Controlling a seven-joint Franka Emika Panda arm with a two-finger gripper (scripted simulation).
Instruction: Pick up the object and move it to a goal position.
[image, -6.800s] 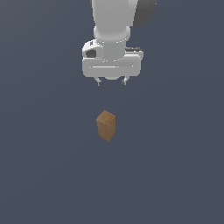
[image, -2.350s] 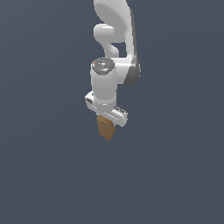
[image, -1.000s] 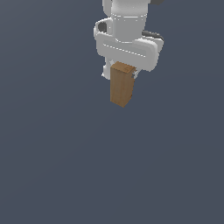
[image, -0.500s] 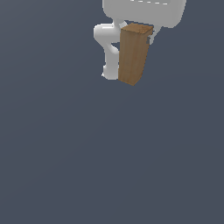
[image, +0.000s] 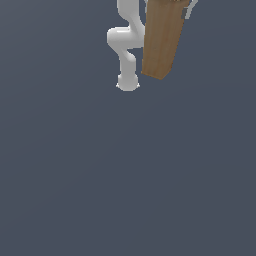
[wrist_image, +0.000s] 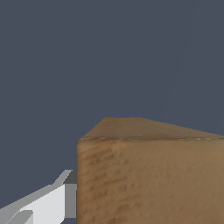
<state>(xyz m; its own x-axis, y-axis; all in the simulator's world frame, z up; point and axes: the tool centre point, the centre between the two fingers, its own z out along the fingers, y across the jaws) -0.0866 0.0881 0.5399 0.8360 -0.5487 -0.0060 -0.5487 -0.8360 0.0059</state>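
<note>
The object (image: 161, 39), a tall brown-orange wooden block with faint grain, hangs in the air at the top of the exterior view, slightly tilted. Its upper end is cut off by the frame edge. My gripper (image: 170, 2) is shut on that upper end and is almost wholly out of frame; only a grey sliver of one finger (image: 187, 10) shows beside the block. In the wrist view the object (wrist_image: 148, 175) fills the near field, with one white finger (wrist_image: 48, 203) pressed against its side.
The white arm links and base (image: 127, 47) stand behind the block, toward the exterior view's left of it. A plain dark grey floor (image: 125, 175) spreads below. No goal marker shows.
The gripper has carried the block upward and nearer the exterior camera. The block looms larger and the gripper body has slid out past the top edge.
</note>
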